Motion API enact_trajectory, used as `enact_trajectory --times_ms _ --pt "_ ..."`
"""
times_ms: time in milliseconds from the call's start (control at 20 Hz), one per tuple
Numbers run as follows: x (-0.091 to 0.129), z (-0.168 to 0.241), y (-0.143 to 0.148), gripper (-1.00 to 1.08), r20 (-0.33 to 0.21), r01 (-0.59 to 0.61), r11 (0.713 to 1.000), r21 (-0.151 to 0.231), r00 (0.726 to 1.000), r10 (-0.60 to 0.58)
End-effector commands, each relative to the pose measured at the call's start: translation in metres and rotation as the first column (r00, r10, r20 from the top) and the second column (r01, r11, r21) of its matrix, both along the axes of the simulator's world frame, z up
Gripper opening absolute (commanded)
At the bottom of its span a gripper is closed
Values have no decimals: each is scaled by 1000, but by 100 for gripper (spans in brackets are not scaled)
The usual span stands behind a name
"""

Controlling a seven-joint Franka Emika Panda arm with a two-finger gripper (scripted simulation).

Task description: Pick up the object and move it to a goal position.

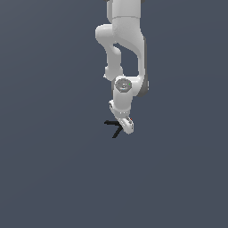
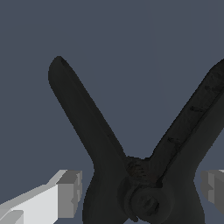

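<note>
The object is a small black clamp with two splayed handles, lying just below the white arm in the exterior view. A speck of red shows beside the gripper there. My gripper is down at the clamp's pivot end, and the handles stick out toward the exterior view's left. In the wrist view the clamp fills the picture. Its pivot sits between my gripper's grey fingers. One finger stands on each side of the body, with a thin strip of floor showing at each. The gripper is open around the clamp.
A plain dark grey-blue floor spreads in every direction. The white arm comes down from the top of the exterior view. No other objects or edges show.
</note>
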State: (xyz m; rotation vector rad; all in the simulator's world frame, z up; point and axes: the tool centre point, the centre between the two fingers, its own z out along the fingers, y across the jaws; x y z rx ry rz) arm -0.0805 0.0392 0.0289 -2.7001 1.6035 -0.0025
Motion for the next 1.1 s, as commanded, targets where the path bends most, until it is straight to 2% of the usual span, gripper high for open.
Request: enact_trajectory --times_ms 0,150,200,750,1050 --pt "-1 -7 0 100 -2 1 1000 0 1000 -1" --pt "-1 -10 0 100 -2 1 1000 0 1000 -1" --pt "-1 -10 0 -100 -2 1 1000 0 1000 -1" --pt "2 -6 1 -100 5 1 1000 1 1000 -1" --pt "2 5 -9 -100 5 1 1000 1 1000 -1"
